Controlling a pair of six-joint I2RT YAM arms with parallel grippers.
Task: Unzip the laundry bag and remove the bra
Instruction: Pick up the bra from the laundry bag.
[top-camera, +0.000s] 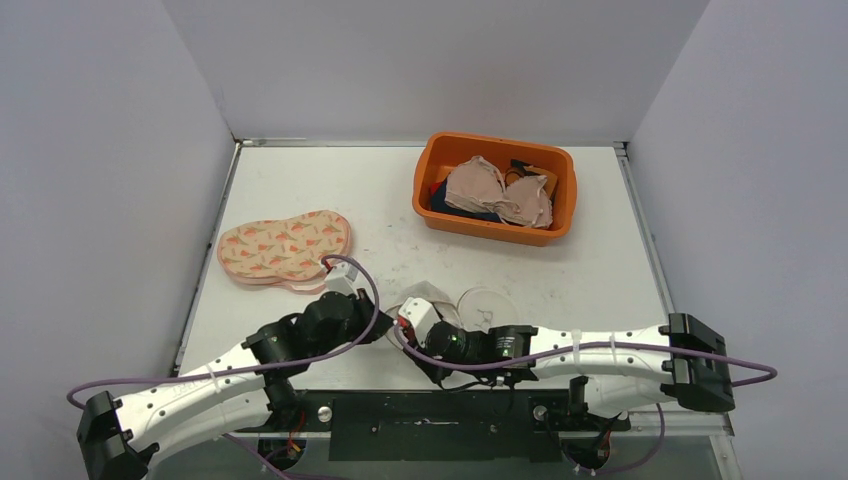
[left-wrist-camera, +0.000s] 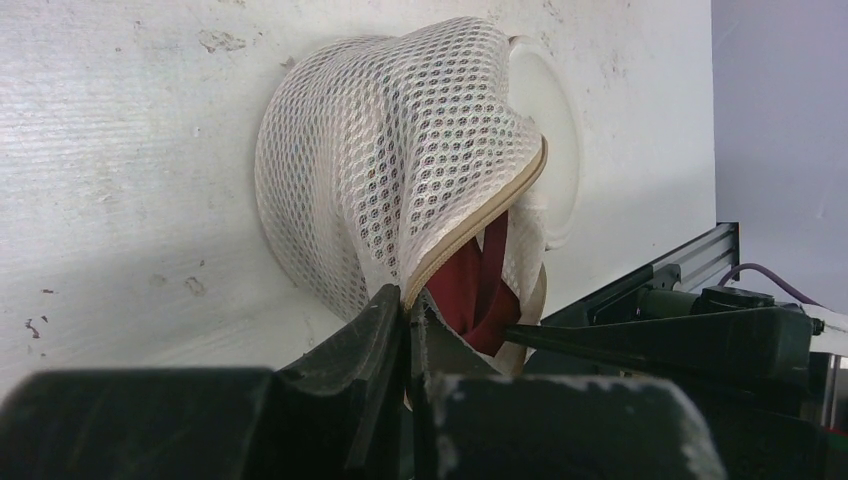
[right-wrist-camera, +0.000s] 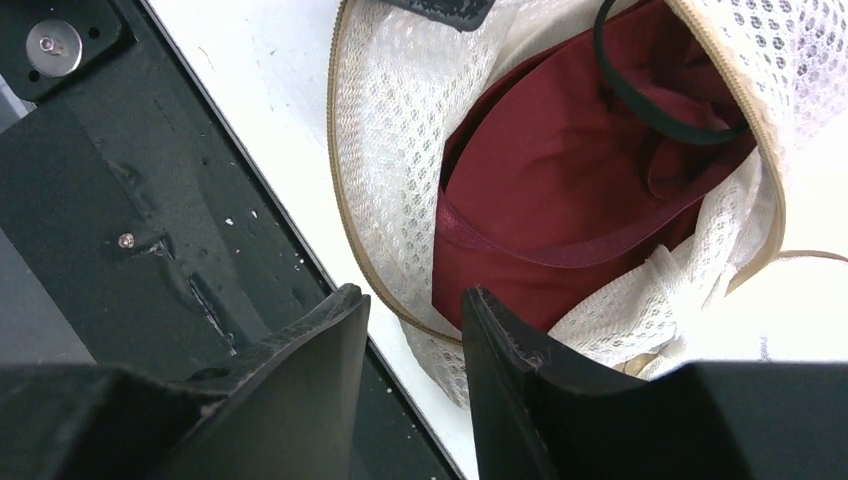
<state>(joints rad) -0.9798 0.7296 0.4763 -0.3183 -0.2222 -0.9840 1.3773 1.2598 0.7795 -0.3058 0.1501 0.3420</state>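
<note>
The white mesh laundry bag (left-wrist-camera: 400, 170) lies at the table's near edge, and in the top view (top-camera: 432, 293) the arms mostly hide it. Its zipper is open, and the dark red bra (right-wrist-camera: 560, 190) shows inside, also in the left wrist view (left-wrist-camera: 478, 290). My left gripper (left-wrist-camera: 408, 305) is shut on the bag's tan zipper edge and holds that flap up. My right gripper (right-wrist-camera: 412, 315) is open at the bag's mouth. The lower zipper rim passes between its fingers, and one finger (right-wrist-camera: 500, 340) lies against the bra. In the top view both grippers, left (top-camera: 390, 326) and right (top-camera: 405, 343), meet at the bag.
An orange bin (top-camera: 432, 170) holding beige bras and dark cloth stands at the back right. A flat pink patterned pouch (top-camera: 285, 248) lies at the left. The black front rail (right-wrist-camera: 150, 200) runs just beside the bag. Grey walls enclose the table.
</note>
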